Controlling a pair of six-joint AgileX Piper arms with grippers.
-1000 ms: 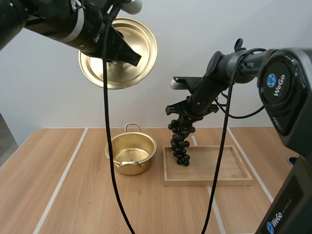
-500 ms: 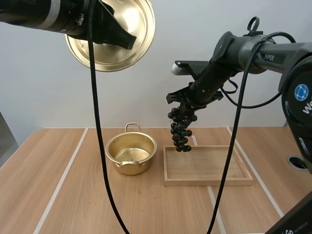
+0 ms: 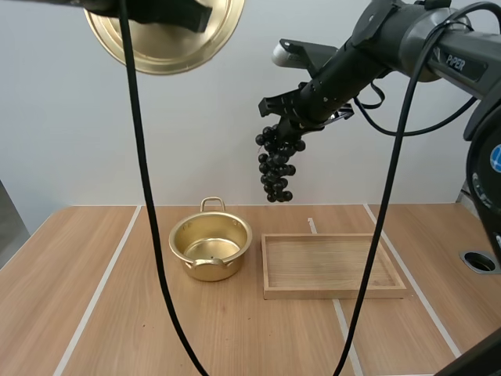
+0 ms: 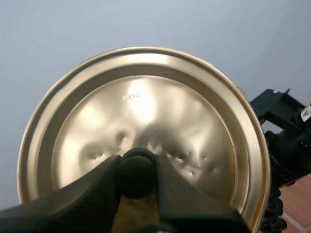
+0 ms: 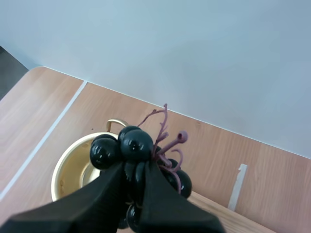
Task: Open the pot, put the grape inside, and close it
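Left arm: raised high above the table's left side, wrist tipped so the shiny gold metal lid (image 4: 146, 107) stands nearly on edge.
Left gripper (image 4: 137, 165): fingers clamped on the lid's round black knob (image 4: 137, 175).
Right arm: stretched up and forward, forearm slanting down toward the left.
Right gripper (image 5: 135, 177): fingers pinched on the stem end of the bunch of glossy dark grapes (image 3: 275, 160).
Grapes: dangling in the air, well above the table.
Round gold metal pot (image 3: 192, 266): uncovered, upright on the light wooden table (image 3: 94, 313), just beside the shallow rectangular wooden tray (image 3: 333, 291).
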